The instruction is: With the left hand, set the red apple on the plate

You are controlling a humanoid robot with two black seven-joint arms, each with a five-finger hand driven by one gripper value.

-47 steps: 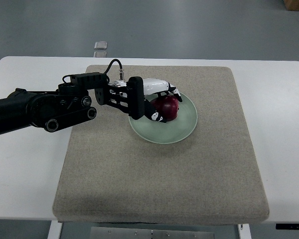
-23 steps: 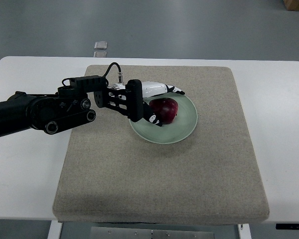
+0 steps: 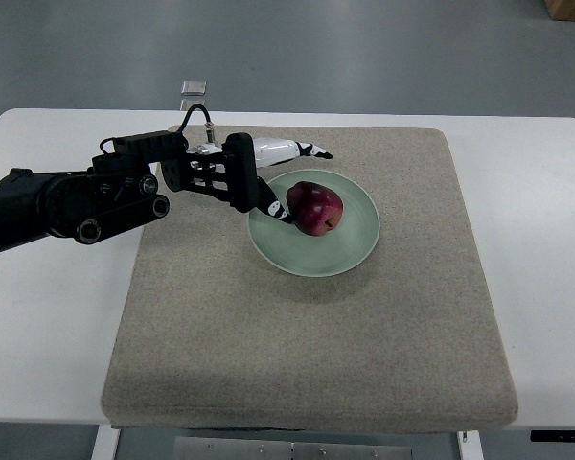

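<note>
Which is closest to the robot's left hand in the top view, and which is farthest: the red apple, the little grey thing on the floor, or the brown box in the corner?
From the left hand:
1. Red apple, just right of the hand, on the green plate.
2. Little grey thing, on the floor beyond the table, up and left.
3. Brown box, far off at the top right corner.

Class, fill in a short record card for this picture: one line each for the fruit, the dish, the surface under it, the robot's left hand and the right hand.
Fruit: dark red apple, lying on the plate, held by nothing
Dish: round pale green plate, on the mat
Surface: beige fabric mat on a white table
Left hand: black and white left hand, fingers open, at the plate's left rim beside the apple
Right hand: not in view
</note>
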